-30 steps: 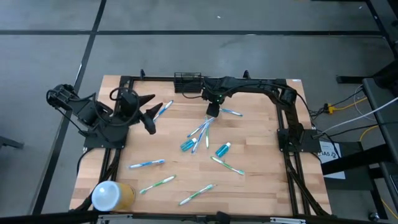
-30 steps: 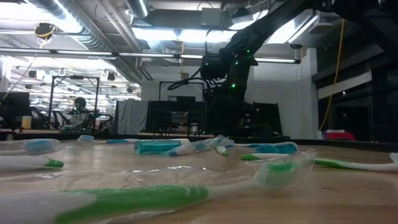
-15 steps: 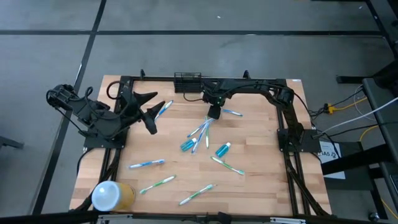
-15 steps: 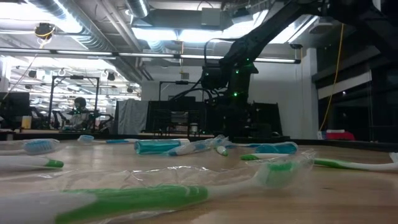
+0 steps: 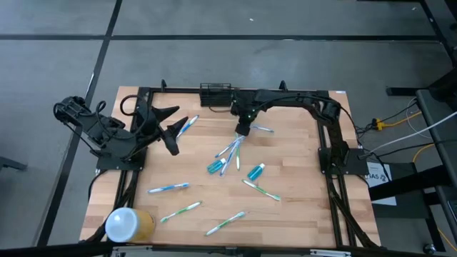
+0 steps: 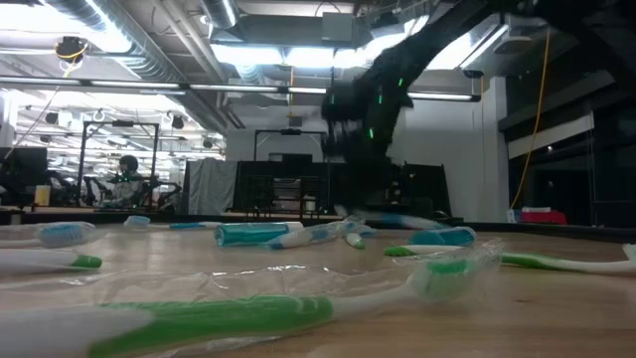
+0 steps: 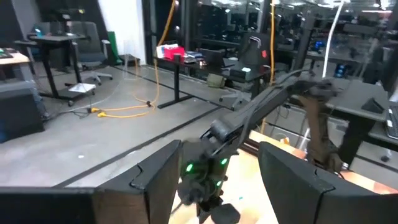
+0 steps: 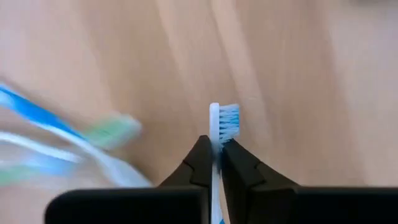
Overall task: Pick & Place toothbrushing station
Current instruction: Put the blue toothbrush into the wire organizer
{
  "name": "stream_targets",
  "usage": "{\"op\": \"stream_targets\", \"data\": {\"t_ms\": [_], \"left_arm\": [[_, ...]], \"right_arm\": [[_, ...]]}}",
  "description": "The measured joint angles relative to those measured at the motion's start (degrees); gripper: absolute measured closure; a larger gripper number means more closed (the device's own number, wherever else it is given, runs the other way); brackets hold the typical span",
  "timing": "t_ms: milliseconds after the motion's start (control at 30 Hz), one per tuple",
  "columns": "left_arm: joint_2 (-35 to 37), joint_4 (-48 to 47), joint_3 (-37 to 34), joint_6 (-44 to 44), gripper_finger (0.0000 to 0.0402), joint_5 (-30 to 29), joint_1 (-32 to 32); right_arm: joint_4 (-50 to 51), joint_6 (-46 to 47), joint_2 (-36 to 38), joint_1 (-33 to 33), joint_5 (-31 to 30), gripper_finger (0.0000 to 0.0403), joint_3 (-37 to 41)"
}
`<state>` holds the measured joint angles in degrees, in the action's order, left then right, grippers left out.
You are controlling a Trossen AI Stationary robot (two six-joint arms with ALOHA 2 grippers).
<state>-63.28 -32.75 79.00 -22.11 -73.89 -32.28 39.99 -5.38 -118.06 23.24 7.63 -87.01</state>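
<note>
The black slotted holder rack (image 5: 216,93) stands at the table's far edge. Several blue and green toothbrushes lie scattered on the wooden table (image 5: 300,214), with a cluster (image 5: 228,153) at its middle. My right gripper (image 5: 243,128) is just in front of the rack, above the cluster's far end, and is shut on a blue toothbrush (image 5: 263,129). My left gripper (image 5: 170,128) is open and empty at the far left, beside another blue toothbrush (image 5: 188,125). Its two fingers show spread apart in the left wrist view (image 7: 217,186). My right gripper pinches the blue toothbrush's neck (image 8: 215,149) between its two fingers, just behind the bristle head (image 8: 227,121). The head sticks out past the fingertips and the handle runs back along the fingers. I cannot tell whether the handle end (image 5: 273,130) rests on the table.
A white-and-yellow cylinder (image 5: 128,225) stands at the near left corner. Green toothbrushes lie toward the near edge (image 5: 182,210), one of them close in front of the low camera (image 6: 248,318). A black frame (image 5: 325,153) runs round the table's sides.
My right gripper has shifted a little toward the table's left edge with the blue toothbrush and is blurred in motion in the low view. My left arm has risen a little. Its gripper stays near the same spot, open.
</note>
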Motion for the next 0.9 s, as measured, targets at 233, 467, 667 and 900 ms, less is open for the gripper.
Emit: {"op": "stream_targets", "data": {"t_ms": [233,467,667,900], "left_arm": [[0.79,0.48,0.04,1.78,0.0192,-11.22,-5.99],[1.3,0.02,0.04,1.89,0.0192,-16.13,-11.12],[1.15,0.02,0.04,0.25,0.0192,-16.2,-11.56],[0.31,1.84,0.04,-1.24,0.0192,-16.17,-11.62]], "right_arm": [[-18.45,2.44,11.99,-1.24,9.23,0.0388,-0.1],[-40.37,4.03,15.91,0.79,15.17,0.0388,-0.21],[-51.96,8.79,13.75,5.84,19.64,0.0388,-0.19],[-60.81,13.15,9.72,10.28,23.43,0.0388,-0.19]]}}
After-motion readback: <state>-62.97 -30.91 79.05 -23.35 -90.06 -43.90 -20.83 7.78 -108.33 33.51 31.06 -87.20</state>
